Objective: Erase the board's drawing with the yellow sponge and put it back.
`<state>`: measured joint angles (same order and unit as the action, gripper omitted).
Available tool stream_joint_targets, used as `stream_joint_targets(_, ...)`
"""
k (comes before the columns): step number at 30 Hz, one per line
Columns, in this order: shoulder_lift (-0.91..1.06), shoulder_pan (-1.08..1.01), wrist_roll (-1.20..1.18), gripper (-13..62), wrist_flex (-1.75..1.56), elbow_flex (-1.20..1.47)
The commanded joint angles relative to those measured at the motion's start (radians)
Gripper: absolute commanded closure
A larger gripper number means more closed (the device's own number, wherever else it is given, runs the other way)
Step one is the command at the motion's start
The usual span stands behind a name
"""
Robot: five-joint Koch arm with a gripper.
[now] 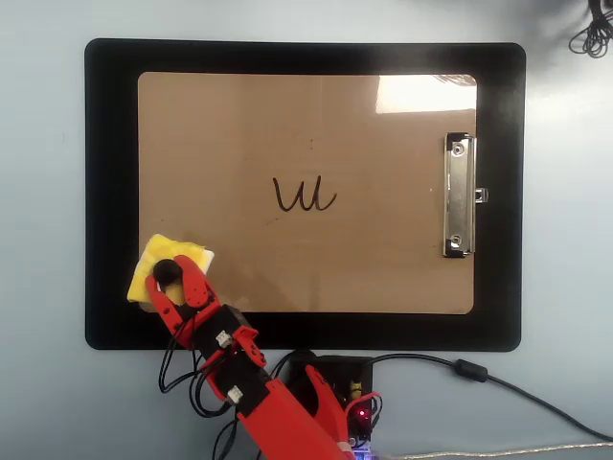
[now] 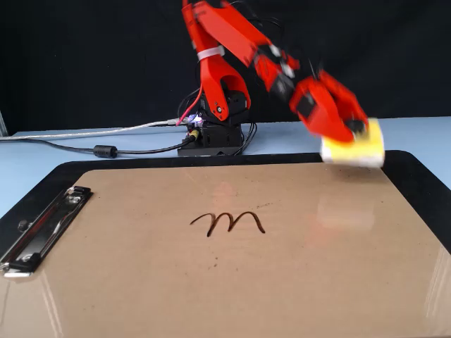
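Smooth tan hardboard clipboard (image 1: 249, 144), rounded corners, silver metal clip (image 1: 459, 195), lying on a matte black mat (image 1: 110, 192) on the pale blue table (image 1: 38, 240). Thin looped dark-brown marker scribble (image 1: 304, 195) at centre. Red plastic hand (image 2: 356, 130) closed on the square yellow sponge (image 2: 361, 151), lifted above the clipboard's corner.

No printed text, labels, brands or numbers can be read in either view. The only mark noted is the drawing (image 1: 304, 195) on the board (image 1: 239, 144): hand-drawn dark loops resembling "ul", not legible wording.
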<state>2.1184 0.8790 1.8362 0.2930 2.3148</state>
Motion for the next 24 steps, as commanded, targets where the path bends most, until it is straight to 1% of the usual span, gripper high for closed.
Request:
stream_joint_targets(1, 0.167, -0.132, 0.061, 57.4, 0.428, -0.133)
stream_joint_targets(3, 0.195, -0.308, 0.021, 57.4, 0.684, -0.259)
stream_joint_targets(5, 0.187, -0.494, -0.067, 57.4, 0.733, -0.321)
stream_joint_targets(6, 0.172, -0.614, -0.144, 57.4, 0.721, -0.324)
stream_joint_targets(7, 0.143, -0.690, -0.199, 57.4, 0.699, -0.325)
stream_joint_targets(9, 0.029, -0.833, -0.313, 57.4, 0.594, -0.322)
stream_joint_targets(11, -0.081, -0.911, -0.354, 57.4, 0.457, -0.321)
stream_joint_targets(17, -0.290, -0.931, -0.353, 57.4, 0.189, -0.278)
stream_joint_targets(22, -0.298, -0.934, -0.353, 57.4, 0.008, -0.103)
stream_joint_targets(24, -0.311, -0.934, -0.353, 57.4, -0.114, -0.038)
